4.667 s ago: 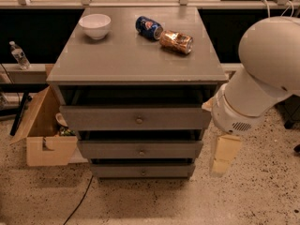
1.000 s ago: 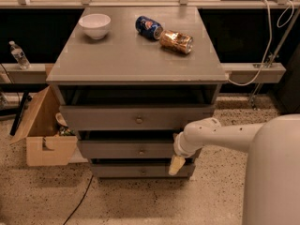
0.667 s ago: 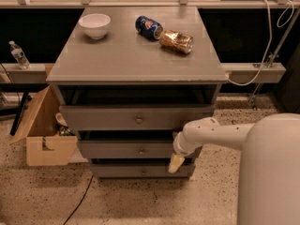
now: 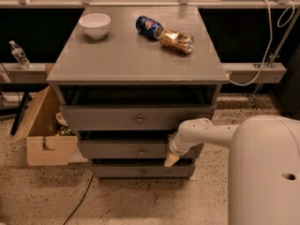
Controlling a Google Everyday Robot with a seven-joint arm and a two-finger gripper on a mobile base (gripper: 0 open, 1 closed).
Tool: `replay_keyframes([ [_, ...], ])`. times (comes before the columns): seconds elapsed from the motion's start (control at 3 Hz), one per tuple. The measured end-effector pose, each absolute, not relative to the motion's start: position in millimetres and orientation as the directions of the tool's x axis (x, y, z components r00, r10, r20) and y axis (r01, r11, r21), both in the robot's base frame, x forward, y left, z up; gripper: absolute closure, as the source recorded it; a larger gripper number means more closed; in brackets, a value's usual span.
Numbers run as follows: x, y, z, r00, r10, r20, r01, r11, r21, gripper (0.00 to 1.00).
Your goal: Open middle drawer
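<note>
A grey cabinet holds three stacked drawers. The middle drawer (image 4: 112,150) has a flat grey front with a small round brass knob (image 4: 142,151) at its centre. My gripper (image 4: 171,160), with tan tips at the end of the white arm (image 4: 206,132), sits against the lower right part of that drawer's front. It is to the right of the knob and apart from it. The top drawer (image 4: 103,118) and bottom drawer (image 4: 117,171) each have their own knob.
On the cabinet top (image 4: 117,55) lie a white bowl (image 4: 95,25), a blue can (image 4: 149,26) and a brown can (image 4: 176,41). A cardboard box (image 4: 44,135) stands on the floor at the left. A water bottle (image 4: 18,54) rests on the left ledge.
Several seconds ago the arm hung high at the right; it has come down to the drawer front. Over the last second the gripper has crept slightly left and up.
</note>
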State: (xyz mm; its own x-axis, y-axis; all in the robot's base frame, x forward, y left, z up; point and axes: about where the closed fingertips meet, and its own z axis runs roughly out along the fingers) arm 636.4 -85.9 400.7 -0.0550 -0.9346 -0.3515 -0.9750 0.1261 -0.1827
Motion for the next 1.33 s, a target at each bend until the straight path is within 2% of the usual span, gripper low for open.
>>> replay_keyframes([
  [1.0,620.9,-85.1,413.8,-0.044,-0.925,-0.378,-0.974,0.123,-0.188,0.93],
  [1.33,620.9,-85.0,414.1,-0.044,-0.925,-0.378,-0.975,0.123,-0.187,0.0],
])
